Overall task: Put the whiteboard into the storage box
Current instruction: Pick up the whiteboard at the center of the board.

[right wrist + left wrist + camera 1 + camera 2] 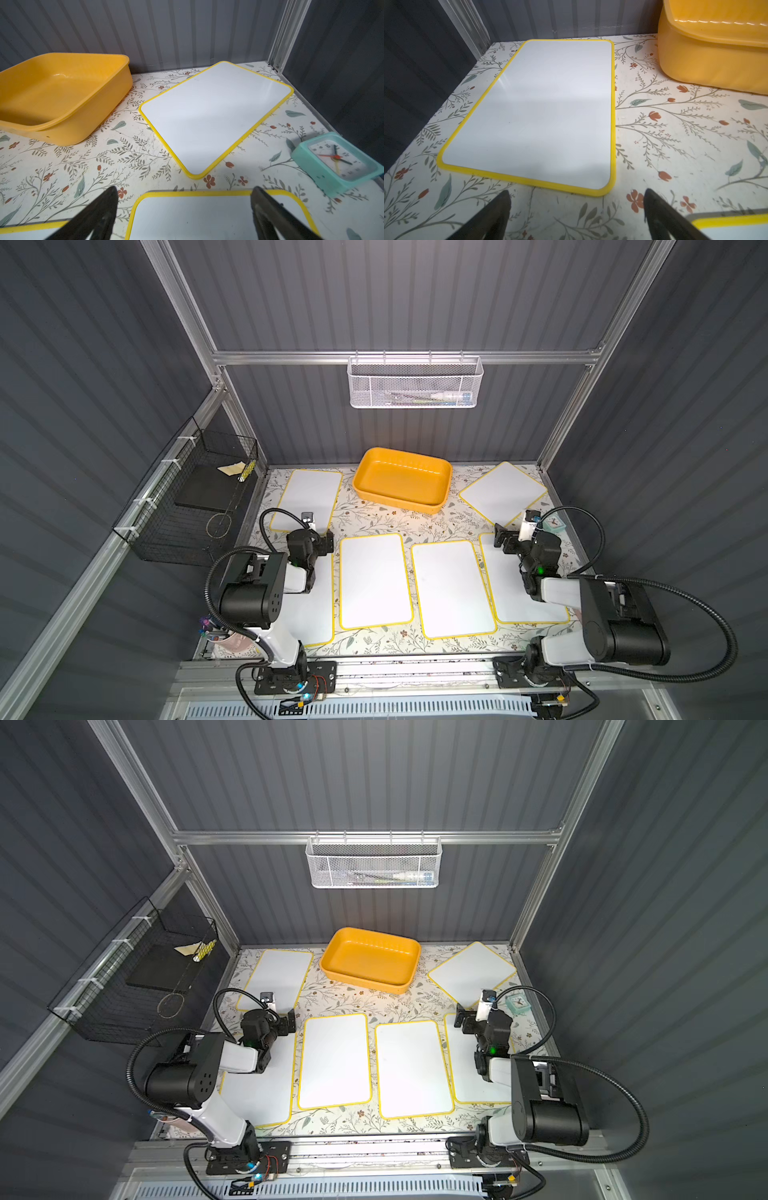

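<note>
L tool [576, 193] & R tool [184, 188], jaws wide; storage box [397, 499] rear-ctr

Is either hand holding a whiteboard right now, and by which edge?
Nothing is held: the left hand and right hand are both open and empty.

The left arm [266, 597] and right arm [615, 630] share white shells over black joint housings, ribbed black cable hoses [733, 641], green lights [540, 571], and black base plates [295, 681] apparently dotted with screws.
</note>
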`<state>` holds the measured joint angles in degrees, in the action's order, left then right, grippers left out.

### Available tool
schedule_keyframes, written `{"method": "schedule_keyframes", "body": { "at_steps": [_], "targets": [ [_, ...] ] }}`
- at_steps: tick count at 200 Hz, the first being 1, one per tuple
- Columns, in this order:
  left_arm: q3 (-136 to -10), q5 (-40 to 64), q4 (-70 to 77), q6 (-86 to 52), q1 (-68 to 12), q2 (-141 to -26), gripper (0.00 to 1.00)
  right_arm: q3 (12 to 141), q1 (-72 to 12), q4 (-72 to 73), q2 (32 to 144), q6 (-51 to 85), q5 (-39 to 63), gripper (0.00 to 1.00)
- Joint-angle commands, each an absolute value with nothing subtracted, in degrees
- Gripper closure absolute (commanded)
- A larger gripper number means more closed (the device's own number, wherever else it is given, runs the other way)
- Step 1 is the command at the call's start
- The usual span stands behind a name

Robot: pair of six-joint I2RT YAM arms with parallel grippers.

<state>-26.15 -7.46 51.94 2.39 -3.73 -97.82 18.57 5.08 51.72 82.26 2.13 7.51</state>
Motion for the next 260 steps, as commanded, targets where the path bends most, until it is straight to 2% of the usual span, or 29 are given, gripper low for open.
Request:
{"method": "schedule_keyframes", "body": {
  "at_steps": [1,260],
  "targets": [
    [-26.90,-7.65,53.13,2.56,-3.96,-98.46,0.01,19.25,5.01,52.91,82.62,2.02,7.57,0.01],
    [-27.25,-7.91,52.47,2.02,-3.96,-98.52,0.01,19.17,5.01,52.91,82.53,1.96,7.50,0.01]
  ]
}}
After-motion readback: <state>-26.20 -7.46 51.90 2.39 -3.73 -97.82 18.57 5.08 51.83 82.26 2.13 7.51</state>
